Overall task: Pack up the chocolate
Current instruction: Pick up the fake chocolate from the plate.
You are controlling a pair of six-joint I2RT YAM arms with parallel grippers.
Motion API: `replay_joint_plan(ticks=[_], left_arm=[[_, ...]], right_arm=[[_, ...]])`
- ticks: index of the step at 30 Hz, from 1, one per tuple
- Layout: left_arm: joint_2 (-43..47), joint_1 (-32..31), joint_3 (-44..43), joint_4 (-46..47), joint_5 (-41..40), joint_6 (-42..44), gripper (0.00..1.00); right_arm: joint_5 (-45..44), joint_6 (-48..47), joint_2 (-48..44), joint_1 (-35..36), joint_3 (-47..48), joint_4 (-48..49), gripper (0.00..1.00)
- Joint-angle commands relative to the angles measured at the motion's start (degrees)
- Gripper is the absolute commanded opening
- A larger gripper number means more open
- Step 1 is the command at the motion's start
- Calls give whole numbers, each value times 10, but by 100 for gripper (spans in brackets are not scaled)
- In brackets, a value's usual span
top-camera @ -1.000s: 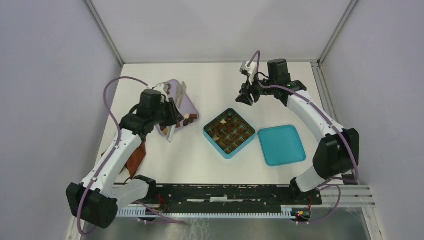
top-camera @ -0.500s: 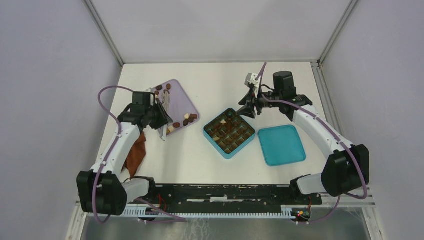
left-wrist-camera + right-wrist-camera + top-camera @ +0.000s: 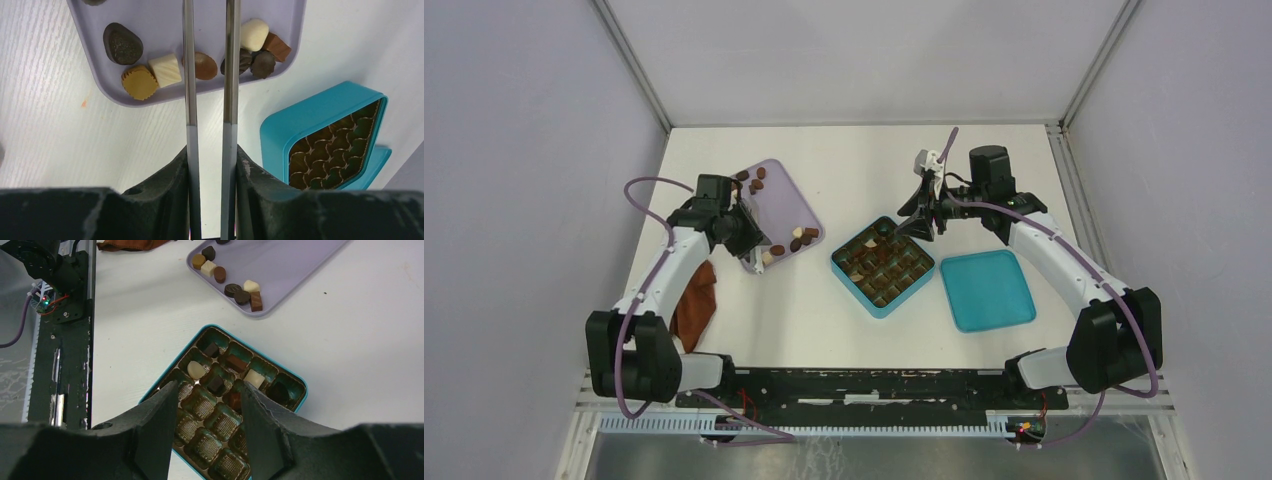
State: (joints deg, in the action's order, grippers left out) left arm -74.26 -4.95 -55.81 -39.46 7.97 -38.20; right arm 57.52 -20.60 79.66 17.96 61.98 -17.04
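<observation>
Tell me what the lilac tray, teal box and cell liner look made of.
Lilac tray: probably matte plastic; smooth, rounded rim. Teal box: plastic or painted tin; even satin colour leaves it open. Cell liner: thin formed plastic, seemingly; glossy bronze ribbed cups.

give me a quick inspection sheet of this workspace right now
surface: white table, tiny orange mark beside tray
job's things: chocolates loose on lilac tray; teal box open, few cells filled; teal lid beside it
clutter: brown cloth at table's left edge
grippers: left gripper over tray's edge, fingers slightly apart, tips unseen; right gripper open, empty, above box
cables: purple cables loop off both arms
surroundings: grey walls, metal frame rails
</observation>
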Motion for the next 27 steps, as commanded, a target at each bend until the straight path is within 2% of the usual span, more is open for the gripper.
replay_joint_plan(ticks=[1,12,27], left_arm=[[-15,2,-21,3,-7,-58,37],[-60,1,-52,-12,-20,-87,37],[-63,-5,-43,0,-43,-104,37]], right_arm=[[30,10,4,0,0,22,55],[34,14,5,-1,-2,24,55],[40,15,8,0,-4,24,55]])
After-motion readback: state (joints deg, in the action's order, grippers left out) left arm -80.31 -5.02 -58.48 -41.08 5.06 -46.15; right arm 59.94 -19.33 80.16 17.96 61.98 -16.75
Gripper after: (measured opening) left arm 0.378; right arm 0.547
